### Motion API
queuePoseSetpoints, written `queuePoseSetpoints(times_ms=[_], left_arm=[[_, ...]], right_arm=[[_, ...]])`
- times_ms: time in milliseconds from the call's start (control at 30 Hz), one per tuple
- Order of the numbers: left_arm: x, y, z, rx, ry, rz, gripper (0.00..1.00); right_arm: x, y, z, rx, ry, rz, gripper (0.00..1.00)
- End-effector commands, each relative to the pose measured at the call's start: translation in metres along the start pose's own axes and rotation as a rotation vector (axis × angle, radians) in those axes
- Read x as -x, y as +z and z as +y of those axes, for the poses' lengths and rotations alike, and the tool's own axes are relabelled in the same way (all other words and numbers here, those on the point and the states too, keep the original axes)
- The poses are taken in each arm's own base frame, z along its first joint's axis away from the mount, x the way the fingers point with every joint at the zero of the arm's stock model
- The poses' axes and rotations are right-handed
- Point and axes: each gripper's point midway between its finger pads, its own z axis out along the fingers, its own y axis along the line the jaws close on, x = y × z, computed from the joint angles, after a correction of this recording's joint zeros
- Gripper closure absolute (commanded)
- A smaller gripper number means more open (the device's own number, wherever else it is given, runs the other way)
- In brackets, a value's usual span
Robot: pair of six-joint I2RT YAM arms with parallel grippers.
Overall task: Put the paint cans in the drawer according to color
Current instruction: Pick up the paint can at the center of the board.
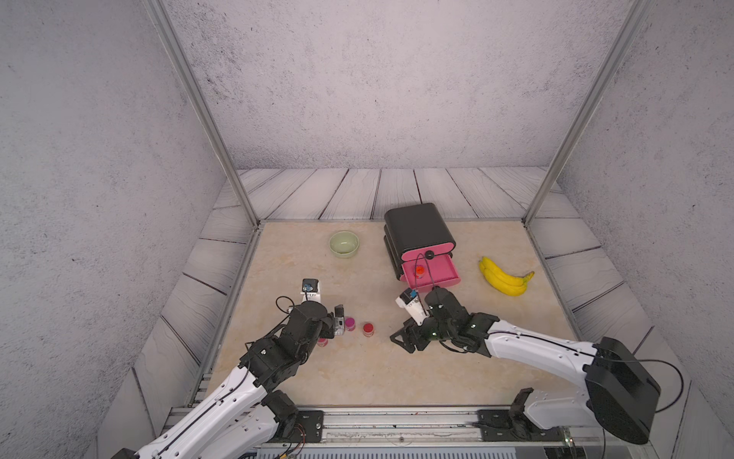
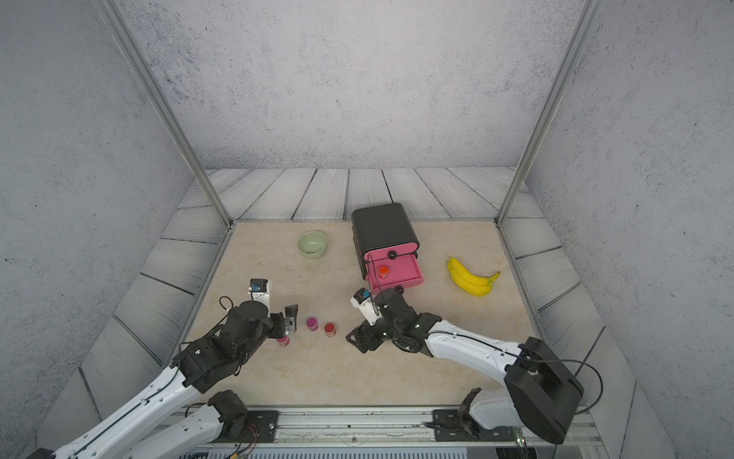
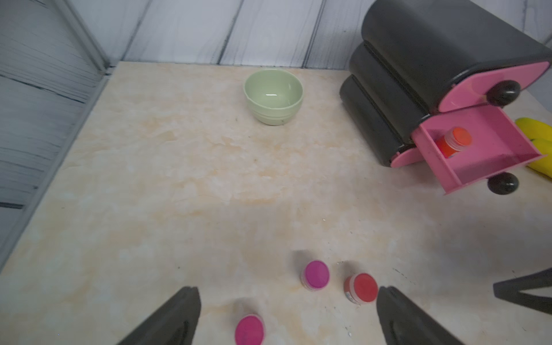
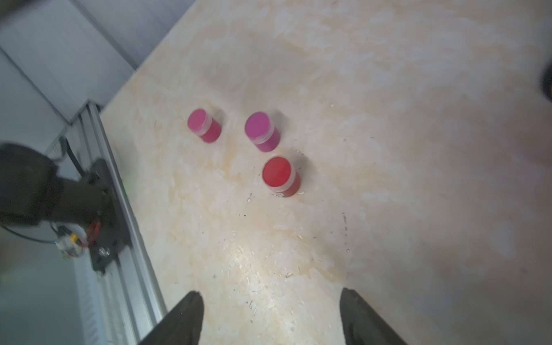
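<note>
Pink at lower left of a top view: found a pink paint can (image 2: 282, 341) upright, partly tucked under the left gripper (image 3: 288, 294), spread wide and empty. Noted rightward a magenta paint can (image 2: 312, 323), then a red paint can (image 2: 329, 329), close together yet apart. Saw the right gripper (image 4: 271, 294) agape too, holding nothing, facing those three. Spotted above and right the drawer chest (image 2: 383, 226), middle drawer (image 2: 405, 273) pulled out, one orange-red paint can (image 2: 383, 271) inside. Judged red next: best pinched across its body, clear of the magenta neighbour, kept upright, set beside its match.
</note>
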Motion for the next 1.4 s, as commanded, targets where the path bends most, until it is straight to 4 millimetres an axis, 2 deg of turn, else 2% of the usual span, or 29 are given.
queuePoseSetpoints(times_ms=[0,100,233,367,567,700,900,1033,1100,1167,1233,1367], left_arm=[[0.025,-0.023,0.033,0.142,-0.002,-0.106,0.01],[0.031,-0.031,0.038,0.138,-0.013,-0.154,0.01],[0.026,-0.032,0.041,0.134,-0.037,-0.167,0.01],[0.029,-0.037,0.047,0.153,-0.037,-0.187,0.01],[0.030,-0.041,0.050,0.155,-0.040,-0.210,0.01],[0.031,-0.041,0.050,0.155,-0.032,-0.214,0.01],[0.031,-0.041,0.050,0.155,-0.030,-0.215,0.01],[0.032,-0.040,0.049,0.153,-0.030,-0.215,0.01],[0.032,-0.040,0.048,0.151,-0.030,-0.213,0.01],[0.032,-0.040,0.048,0.150,-0.031,-0.214,0.01],[0.032,-0.040,0.048,0.147,-0.033,-0.214,0.01],[0.033,-0.040,0.047,0.141,-0.033,-0.213,0.01]], right_arm=[[0.005,0.017,-0.015,-0.084,-0.181,0.049,0.22],[0.012,0.034,-0.015,-0.073,-0.207,0.079,0.22],[0.012,0.059,-0.019,-0.106,-0.257,0.143,0.22],[0.012,0.078,-0.014,-0.099,-0.300,0.179,0.23],[0.013,0.098,-0.023,-0.154,-0.301,0.232,0.24],[0.012,0.107,-0.019,-0.132,-0.305,0.248,0.26],[0.010,0.116,-0.012,-0.116,-0.312,0.267,0.36],[0.009,0.119,-0.009,-0.098,-0.310,0.282,0.48],[0.009,0.120,-0.007,-0.090,-0.309,0.283,0.50],[0.009,0.120,-0.006,-0.082,-0.309,0.284,0.56],[0.008,0.121,-0.007,-0.081,-0.308,0.286,0.58],[0.009,0.118,-0.007,-0.089,-0.307,0.286,0.67]])
